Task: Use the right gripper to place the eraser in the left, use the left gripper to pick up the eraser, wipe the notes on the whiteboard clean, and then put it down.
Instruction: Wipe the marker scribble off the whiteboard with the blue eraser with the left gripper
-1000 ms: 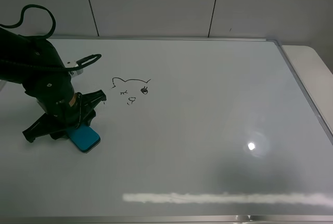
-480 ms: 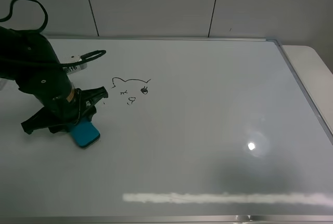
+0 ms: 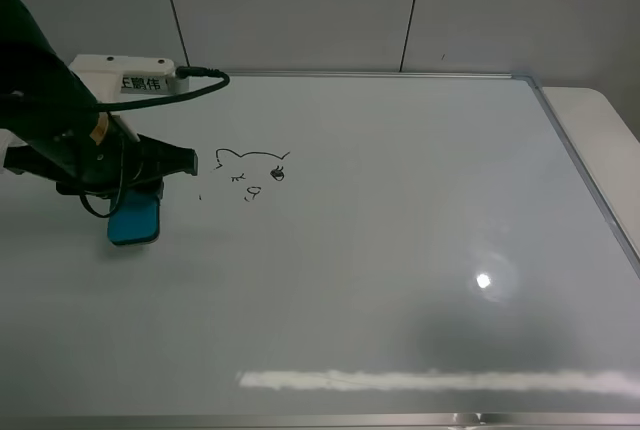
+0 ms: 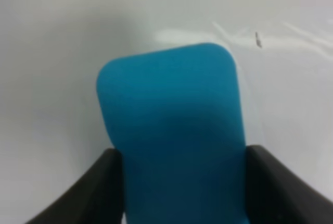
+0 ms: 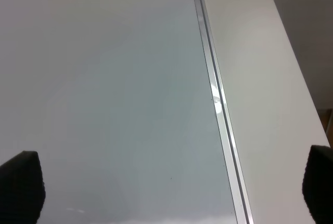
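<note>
Teal colour marks the far left of the high view, where the small teal rounded-rectangle eraser (image 3: 135,222) hangs under the black two-jawed left gripper (image 3: 130,195). The jaws are pressed in against the eraser's two long sides. The left wrist view shows this more closely: a black finger (image 4: 96,185) sits tight on each flank of the eraser (image 4: 171,120), and its rounded free end sticks out past them over the white surface. Whether that end touches the surface cannot be told.

Above the gripper sits a white boxy wrist module (image 3: 125,78) with dark printed characters. A black cable (image 3: 205,82) loops out from it to the right.

Just right of the gripper, and apart from the eraser, are the thin black marker notes (image 3: 255,172): a cat-like face with ears, eyes and a mouth, plus a stray dot near the arm. They are drawn on the large glossy white whiteboard (image 3: 400,230) with its thin silver metal frame (image 3: 575,155). A small bright glare spot (image 3: 484,281) lies on the board's right half.

Past the frame, a pale off-white tabletop (image 3: 600,135) shows at the right edge.

In the right wrist view, the right gripper (image 5: 169,187) has its black fingertips (image 5: 20,185) spread far apart with nothing between them. It is above the board's framed edge (image 5: 214,96).
</note>
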Robot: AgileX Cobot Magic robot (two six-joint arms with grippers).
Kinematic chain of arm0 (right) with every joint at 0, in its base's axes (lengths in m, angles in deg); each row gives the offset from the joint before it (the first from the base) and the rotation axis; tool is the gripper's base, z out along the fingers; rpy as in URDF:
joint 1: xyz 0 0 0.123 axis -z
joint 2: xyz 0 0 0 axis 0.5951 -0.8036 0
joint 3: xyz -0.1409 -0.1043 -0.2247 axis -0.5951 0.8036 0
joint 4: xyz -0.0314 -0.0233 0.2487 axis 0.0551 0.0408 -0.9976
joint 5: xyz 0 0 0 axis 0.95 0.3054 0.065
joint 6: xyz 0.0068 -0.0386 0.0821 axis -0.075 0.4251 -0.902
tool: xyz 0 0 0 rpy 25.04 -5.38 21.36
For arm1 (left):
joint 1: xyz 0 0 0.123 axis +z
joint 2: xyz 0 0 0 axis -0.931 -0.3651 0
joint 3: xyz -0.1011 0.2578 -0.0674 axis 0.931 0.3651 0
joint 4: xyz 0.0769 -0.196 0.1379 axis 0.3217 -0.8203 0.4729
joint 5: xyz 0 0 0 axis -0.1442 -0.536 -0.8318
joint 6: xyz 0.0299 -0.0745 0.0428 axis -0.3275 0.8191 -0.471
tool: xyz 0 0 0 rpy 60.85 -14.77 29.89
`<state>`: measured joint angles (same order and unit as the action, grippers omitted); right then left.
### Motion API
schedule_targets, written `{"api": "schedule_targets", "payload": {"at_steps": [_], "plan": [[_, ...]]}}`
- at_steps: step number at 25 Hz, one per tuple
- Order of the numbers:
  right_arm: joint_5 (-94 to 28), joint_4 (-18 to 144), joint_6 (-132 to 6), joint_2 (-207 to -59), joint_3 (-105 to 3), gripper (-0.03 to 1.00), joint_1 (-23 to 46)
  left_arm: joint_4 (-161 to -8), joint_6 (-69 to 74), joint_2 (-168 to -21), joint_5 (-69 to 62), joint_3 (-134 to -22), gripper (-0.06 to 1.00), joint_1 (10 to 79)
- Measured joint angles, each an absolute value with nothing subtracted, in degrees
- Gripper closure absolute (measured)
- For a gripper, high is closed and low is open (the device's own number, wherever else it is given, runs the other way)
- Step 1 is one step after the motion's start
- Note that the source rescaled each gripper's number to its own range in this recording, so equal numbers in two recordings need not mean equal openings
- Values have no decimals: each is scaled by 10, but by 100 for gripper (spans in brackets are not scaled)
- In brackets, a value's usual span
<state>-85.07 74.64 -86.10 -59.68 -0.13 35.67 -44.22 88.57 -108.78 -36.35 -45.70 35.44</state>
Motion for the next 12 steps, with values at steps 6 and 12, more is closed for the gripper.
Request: {"api": "schedule_targets", "payload": {"at_steps": [6,12], "plan": [[-851,746,-861,-597,-1,-3,357,-518,679,-1125,-399,-547,91,417],[-851,746,-861,-597,-1,-3,357,-619,490,-1216,-382,-606,91,497]]}}
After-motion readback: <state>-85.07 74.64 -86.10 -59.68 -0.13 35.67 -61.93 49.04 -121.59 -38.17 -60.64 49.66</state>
